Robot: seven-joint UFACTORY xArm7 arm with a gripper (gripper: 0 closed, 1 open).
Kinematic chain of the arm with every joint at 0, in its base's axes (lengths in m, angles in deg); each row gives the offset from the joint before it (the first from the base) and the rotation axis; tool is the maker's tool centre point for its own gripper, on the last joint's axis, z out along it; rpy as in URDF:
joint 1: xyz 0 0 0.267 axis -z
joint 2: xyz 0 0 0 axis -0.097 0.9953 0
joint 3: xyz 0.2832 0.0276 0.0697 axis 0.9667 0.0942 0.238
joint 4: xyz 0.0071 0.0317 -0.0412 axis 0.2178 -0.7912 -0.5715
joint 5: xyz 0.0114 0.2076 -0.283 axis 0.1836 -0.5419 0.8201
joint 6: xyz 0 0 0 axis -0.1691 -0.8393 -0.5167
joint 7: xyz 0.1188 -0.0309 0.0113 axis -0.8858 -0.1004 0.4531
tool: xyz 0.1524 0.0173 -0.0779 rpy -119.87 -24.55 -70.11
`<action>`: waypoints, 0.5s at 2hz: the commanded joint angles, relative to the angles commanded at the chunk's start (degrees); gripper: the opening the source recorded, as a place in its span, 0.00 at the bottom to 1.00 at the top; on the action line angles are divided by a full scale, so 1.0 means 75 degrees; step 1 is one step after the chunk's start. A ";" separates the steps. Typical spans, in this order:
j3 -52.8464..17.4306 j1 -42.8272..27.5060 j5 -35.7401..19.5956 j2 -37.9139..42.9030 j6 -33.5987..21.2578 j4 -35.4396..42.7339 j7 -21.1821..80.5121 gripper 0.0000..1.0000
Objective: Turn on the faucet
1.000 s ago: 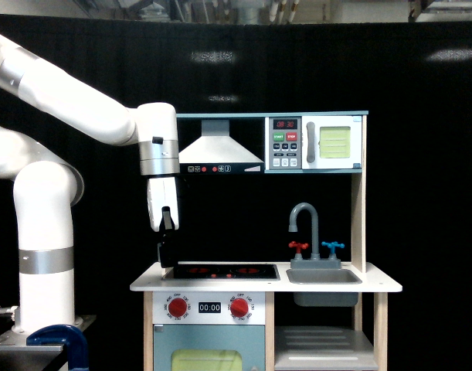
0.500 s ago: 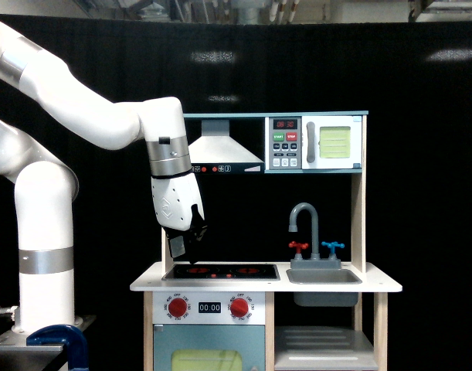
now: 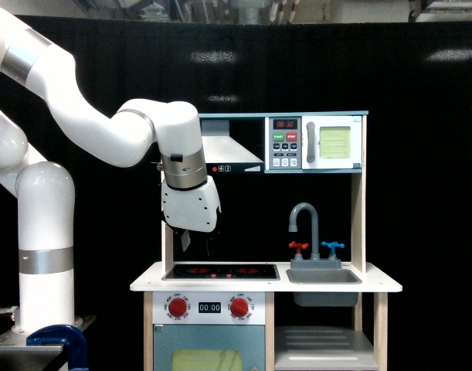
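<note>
Black-curtained toy kitchen (image 3: 375,287), gripper (image 3: 197,241) above the stove (image 3: 220,271), jaws open, well short of the faucet (image 3: 307,224) by the sink (image 3: 324,276); handles untouched, reach and turn remaining.

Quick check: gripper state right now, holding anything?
Gripper: holds nothing, hangs above the stovetop, well short of the faucet. The jaws are open against the dark backdrop.
</note>
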 joint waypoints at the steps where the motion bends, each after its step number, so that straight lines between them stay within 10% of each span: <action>1: -0.3506 -0.2873 -0.1400 -0.0239 -0.0323 0.0825 0.2599 1.00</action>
